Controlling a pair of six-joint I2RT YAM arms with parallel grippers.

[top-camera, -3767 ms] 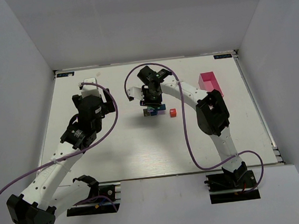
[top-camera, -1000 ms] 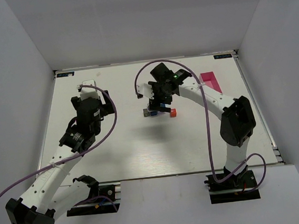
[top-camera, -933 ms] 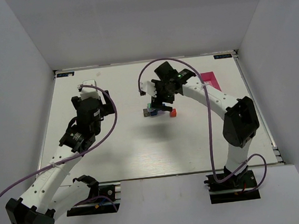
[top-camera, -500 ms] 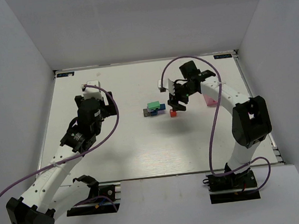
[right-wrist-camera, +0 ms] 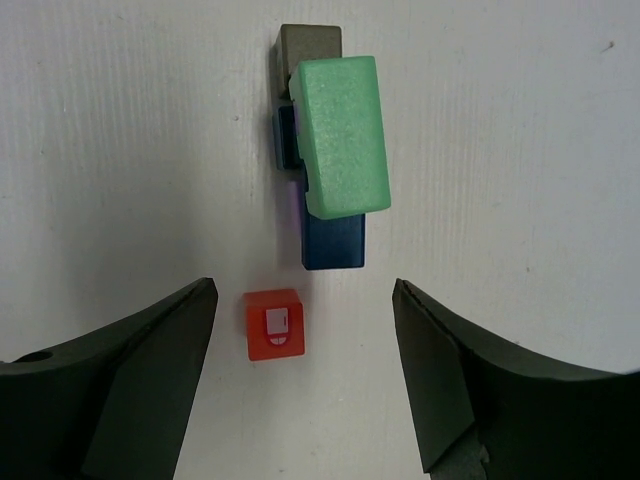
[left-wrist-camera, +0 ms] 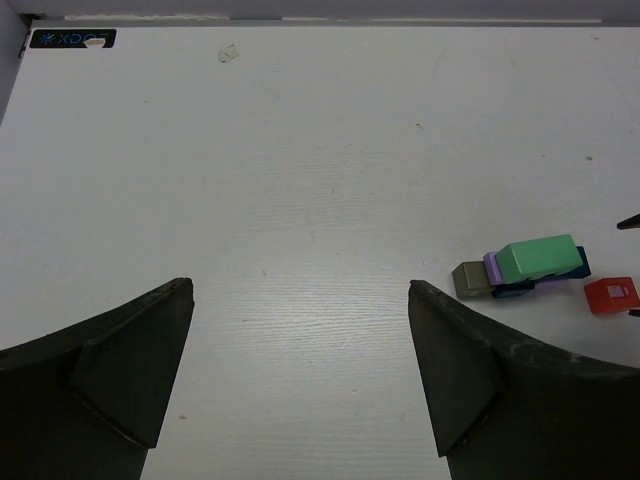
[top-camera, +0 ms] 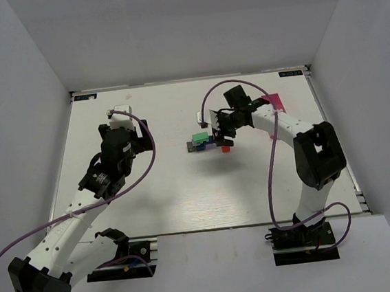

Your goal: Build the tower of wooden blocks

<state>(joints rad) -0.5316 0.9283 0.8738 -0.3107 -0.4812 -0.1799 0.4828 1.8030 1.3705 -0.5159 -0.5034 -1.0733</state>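
Observation:
The wood block tower (top-camera: pixel 201 142) is a low cluster at mid-table. A green block (right-wrist-camera: pixel 343 135) lies on top of a blue block (right-wrist-camera: pixel 333 242), with a grey block (right-wrist-camera: pixel 310 45) at the far end and a purple sliver (right-wrist-camera: pixel 296 208) at the side. A red cube (right-wrist-camera: pixel 273 324) with a white sticker lies apart, just short of the blue block. My right gripper (right-wrist-camera: pixel 304 286) is open and empty, hovering over the red cube (top-camera: pixel 225 148). My left gripper (left-wrist-camera: pixel 300 286) is open and empty, well left of the cluster (left-wrist-camera: pixel 520 268).
A pink tray (top-camera: pixel 271 100) stands at the back right, partly behind my right arm. A purple cable loops above my right arm. My left gripper (top-camera: pixel 125 121) hovers over the table's left half. White walls enclose the table.
My right gripper left the green block on top of the cluster, swung away to the right, and has come back left over the red cube. The left arm has barely moved.

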